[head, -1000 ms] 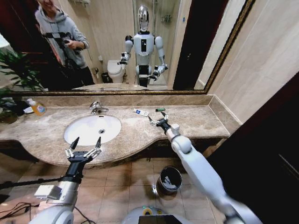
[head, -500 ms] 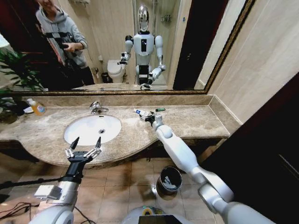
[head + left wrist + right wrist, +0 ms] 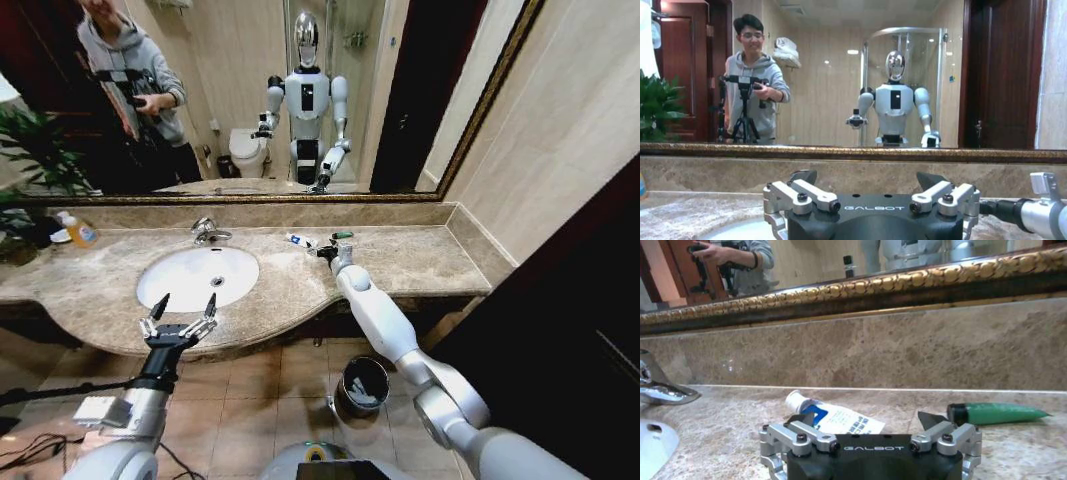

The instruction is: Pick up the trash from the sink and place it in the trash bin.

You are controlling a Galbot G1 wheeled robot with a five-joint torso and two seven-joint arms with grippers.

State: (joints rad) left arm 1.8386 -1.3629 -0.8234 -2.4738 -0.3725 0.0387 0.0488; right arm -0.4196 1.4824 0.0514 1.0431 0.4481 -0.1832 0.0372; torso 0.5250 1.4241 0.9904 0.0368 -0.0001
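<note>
Beige-brown marble bench bounded at the rear by a low marble upstand under a gilt-framed mirror, at the right end by the tiled side wall; front edge curved outward around the white oval sink basin. Open bench surface right of the litter, up to the corner. Floor space free around the small round dark metal trash bin standing below the bench edge.

Right gripper extended over the rear of the bench, right of the chrome faucet, jaws spread wide, nothing held. Ahead of it, close to the upstand, two litter items lying flat:
- blue-and-white tube, white cap toward the faucet, long axis slanting across the bench, printed label uppermost, body crumpled (lying just beyond one of the spread fingers).
- green tube with black cap, long axis roughly parallel to the upstand, cap end toward the blue-and-white tube, a gap between the two.

Left gripper parked at the front edge of the bench before the basin, jaws fully apart, empty.

Orange-labelled soap bottle at the far left rear of the bench, well apart from the litter.
</note>
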